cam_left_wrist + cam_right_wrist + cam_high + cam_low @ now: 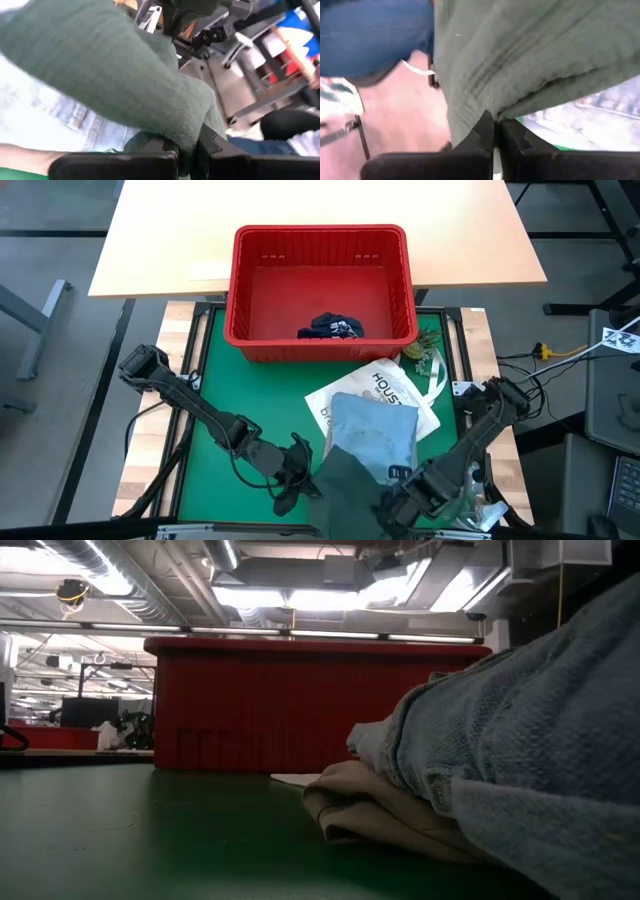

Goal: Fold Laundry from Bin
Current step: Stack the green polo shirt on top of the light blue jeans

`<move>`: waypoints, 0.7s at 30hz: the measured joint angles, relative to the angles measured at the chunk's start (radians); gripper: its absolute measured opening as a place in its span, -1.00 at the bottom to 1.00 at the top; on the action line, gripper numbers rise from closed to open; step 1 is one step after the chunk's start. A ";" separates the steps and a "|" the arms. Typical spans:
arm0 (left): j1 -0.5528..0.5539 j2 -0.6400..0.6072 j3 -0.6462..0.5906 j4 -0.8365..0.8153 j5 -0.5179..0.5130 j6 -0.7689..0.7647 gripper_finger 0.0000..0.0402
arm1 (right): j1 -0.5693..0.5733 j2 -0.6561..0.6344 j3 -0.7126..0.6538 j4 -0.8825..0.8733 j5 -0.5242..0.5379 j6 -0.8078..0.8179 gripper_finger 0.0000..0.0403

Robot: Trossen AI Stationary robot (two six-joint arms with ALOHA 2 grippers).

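A dark olive-green garment (350, 480) hangs between my two grippers near the table's near edge, partly over the light blue shirt (372, 430). My left gripper (303, 478) is shut on its left part and my right gripper (396, 496) on its right part. The blue shirt lies on a beige garment (370, 808), seen in the low view. The red bin (322, 290) stands at the far side, with navy shorts (332, 329) on its floor. My left gripper (187, 149) pinches a bunched edge of the olive-green garment (192, 129) between its two fingers. The cloth spreads away from the fingers, raised above the blue shirt. My right gripper (496, 134) pinches a gathered fold of the olive-green garment (487, 111) between its two fingers, coming from above and slanting down. The cloth spreads away from the fingertips, lifted above the blue shirt.
A white printed tote bag (392, 385) lies on the green mat (215, 395) under the blue shirt, its handles (437, 375) toward the bin's right corner. Bare mat lies to the left of the pile. A light wooden table (160, 240) stands beyond the bin.
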State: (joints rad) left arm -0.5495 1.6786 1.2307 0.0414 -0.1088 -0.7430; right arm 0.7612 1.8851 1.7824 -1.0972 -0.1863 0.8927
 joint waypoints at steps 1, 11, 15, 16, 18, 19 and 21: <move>0.000 0.000 0.041 -0.056 -0.001 0.020 -0.98 | 0.008 0.000 0.013 0.008 0.014 0.023 -0.96; 0.047 0.000 0.291 -0.300 -0.057 0.195 -0.98 | 0.089 0.000 0.057 0.176 0.165 0.156 -0.97; 0.095 0.000 0.302 -0.303 -0.057 0.225 -0.98 | 0.112 0.000 0.057 0.201 0.271 0.219 -0.99; 0.106 0.000 0.302 -0.303 -0.057 0.230 -0.98 | 0.115 0.000 0.057 0.202 0.297 0.234 -0.98; 0.129 0.006 0.302 -0.299 -0.052 0.231 -0.98 | 0.125 0.000 0.057 0.203 0.346 0.267 -0.97; 0.139 0.010 0.303 -0.296 -0.043 0.232 -0.98 | 0.126 0.000 0.057 0.206 0.361 0.281 -0.97; 0.160 0.030 0.303 -0.286 -0.024 0.233 -0.98 | 0.136 0.000 0.057 0.208 0.385 0.309 -0.96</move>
State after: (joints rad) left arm -0.3898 1.7087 1.5336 -0.2446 -0.1324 -0.5103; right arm 0.8975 1.8851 1.8389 -0.8888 0.1992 1.2015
